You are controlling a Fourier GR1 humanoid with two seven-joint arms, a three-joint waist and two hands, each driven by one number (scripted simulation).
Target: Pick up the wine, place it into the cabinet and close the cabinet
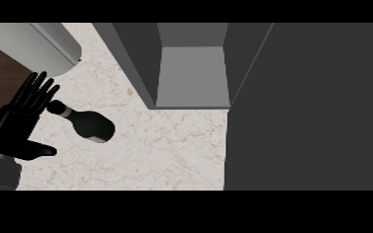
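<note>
At the near left, the left hand (25, 123) was open, its fingers (40, 86) straight and released, just beside the neck of the wine (91, 123), which stood, it seemed, on the pale bench (167, 148). A clean pick called for curling round the bottle's wider body. Farther off, the cabinet (191, 74) stood open, its door (306, 103) at the right.

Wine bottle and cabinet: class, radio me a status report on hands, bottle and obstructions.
Left hand open beside wine bottle, not gripping. Right hand out of view. Bottle standing on counter. Cabinet open, path unobstructed.
</note>
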